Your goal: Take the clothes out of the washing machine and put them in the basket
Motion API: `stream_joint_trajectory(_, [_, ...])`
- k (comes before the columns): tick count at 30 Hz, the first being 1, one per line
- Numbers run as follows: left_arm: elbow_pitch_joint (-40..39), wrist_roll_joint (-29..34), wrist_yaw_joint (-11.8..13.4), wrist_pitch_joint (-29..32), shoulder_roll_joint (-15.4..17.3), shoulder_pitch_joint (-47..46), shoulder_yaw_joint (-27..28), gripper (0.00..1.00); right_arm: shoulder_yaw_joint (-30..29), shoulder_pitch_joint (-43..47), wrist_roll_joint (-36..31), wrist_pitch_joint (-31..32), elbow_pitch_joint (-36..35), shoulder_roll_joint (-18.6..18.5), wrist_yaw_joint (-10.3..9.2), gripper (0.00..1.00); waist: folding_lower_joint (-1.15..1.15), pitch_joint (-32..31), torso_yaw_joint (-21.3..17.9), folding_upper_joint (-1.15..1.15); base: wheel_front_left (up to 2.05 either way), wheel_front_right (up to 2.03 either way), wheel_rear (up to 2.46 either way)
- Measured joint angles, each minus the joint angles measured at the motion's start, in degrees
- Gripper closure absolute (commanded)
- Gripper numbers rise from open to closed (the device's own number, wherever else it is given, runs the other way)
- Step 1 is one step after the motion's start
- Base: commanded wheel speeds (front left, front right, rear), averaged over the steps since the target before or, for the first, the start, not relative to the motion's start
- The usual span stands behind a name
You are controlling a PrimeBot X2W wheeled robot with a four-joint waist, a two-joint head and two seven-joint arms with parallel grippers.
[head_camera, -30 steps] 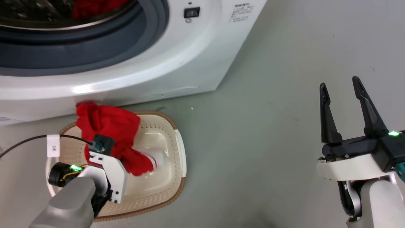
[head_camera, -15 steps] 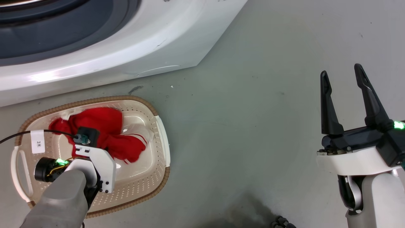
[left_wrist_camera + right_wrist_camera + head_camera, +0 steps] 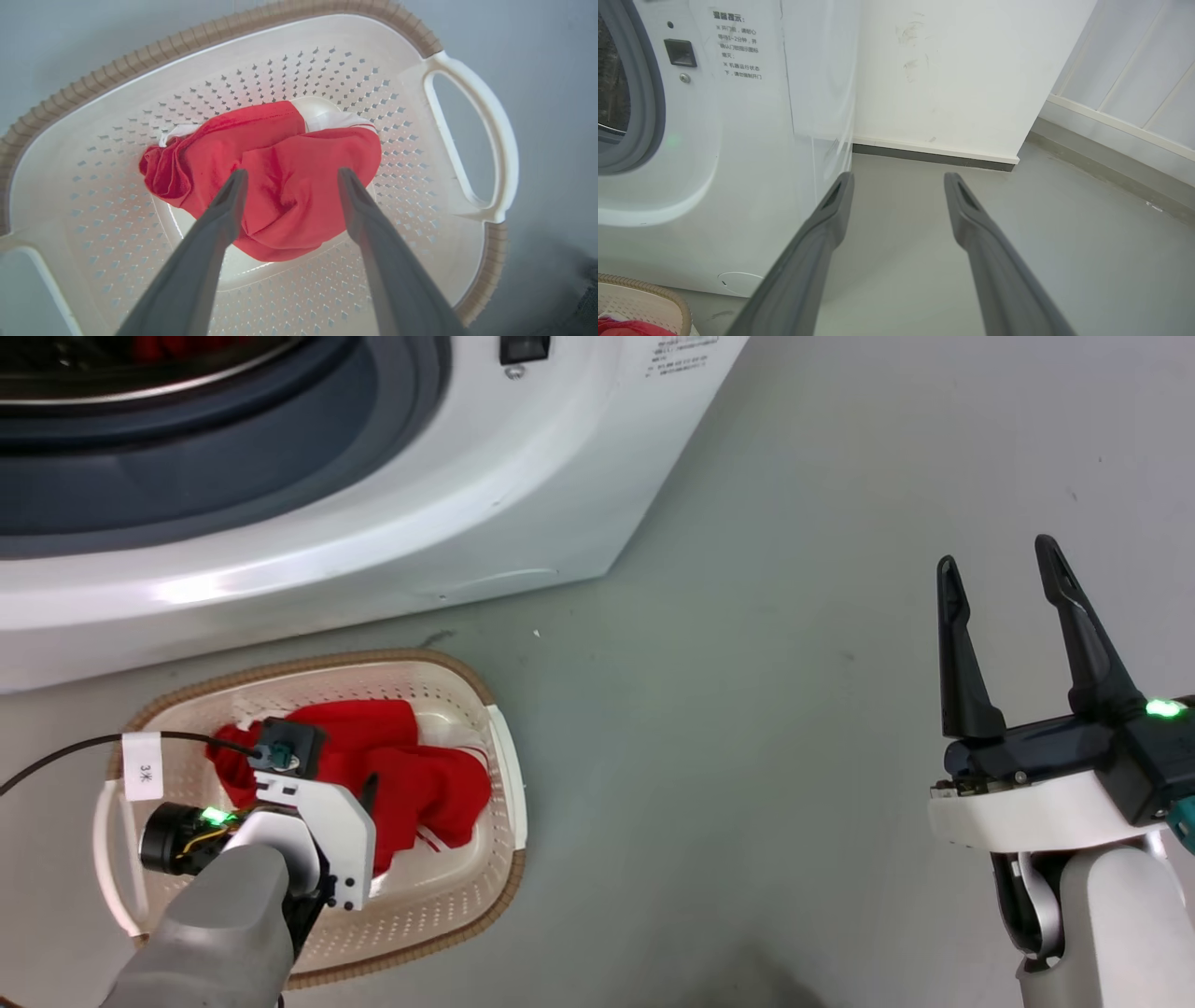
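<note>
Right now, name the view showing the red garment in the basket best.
Left wrist view: the red garment lies nearly whole in the basket, beyond the open left claw. Head view: the arm hides part. Right wrist view: a red sliver, bottom-left.

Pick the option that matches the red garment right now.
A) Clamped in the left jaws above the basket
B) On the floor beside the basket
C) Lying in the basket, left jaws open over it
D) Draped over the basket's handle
C: in the left wrist view the red garment lies on the bottom of the basket, and the left gripper has its jaws spread apart over it, pinching nothing.
</note>
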Motion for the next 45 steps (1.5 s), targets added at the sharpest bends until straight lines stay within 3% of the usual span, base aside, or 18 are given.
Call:
stream_joint_trajectory(8, [-1.81, 0.73, -0.27, -4.19, -1.22, 0.09, -0.04, 0.00, -1.14, 0.60, -1.08, 0.00, 1.63, 0.02, 0.00, 0.00, 0.00, -5.80, 2.90, 0.00, 0.00, 0.00, 0.00])
stream_joint_trajectory(11, [-6.71, 2.32, 1.27, -4.31, -0.74, 0.07, 1.81, 0.00, -2.05, 1.58, -1.46, 0.00, 2.19, 0.01, 0.00, 0.00, 0.00, -8.11, 4.51, 0.00, 0.00, 0.00, 0.00])
stream_joint_trajectory(20, [-30.52, 11.96, 8.21, -4.47, 2.81, 9.45, 17.08, 0.00, -3.13, 4.13, -2.58, 0.00, 3.74, 0.01, 0.00, 0.00, -0.01, -15.53, 9.45, 0.00, 0.00, 0.00, 0.00])
stream_joint_trajectory(28, [-50.09, 22.27, 11.07, -4.47, 1.20, 20.90, 33.53, 0.00, -3.26, 6.22, -2.57, 0.00, 4.16, 0.02, 0.00, 0.00, -0.01, -21.00, 12.71, 0.00, 0.00, 0.00, 0.00])
stream_joint_trajectory(37, [-66.08, 33.65, 10.18, -4.48, -4.08, 33.34, 43.63, 0.00, -3.27, 8.75, -1.92, 0.00, 5.06, 0.01, 0.00, 0.00, -0.02, -25.06, 14.35, 0.00, 0.00, 0.00, 0.00])
stream_joint_trajectory(45, [-68.90, 39.49, 6.94, -4.47, -7.78, 38.22, 46.14, 0.00, -3.53, 9.82, -1.16, 0.00, 5.77, 0.01, 0.00, 0.00, -0.02, -25.87, 14.38, 0.00, 0.00, 0.00, 0.00])
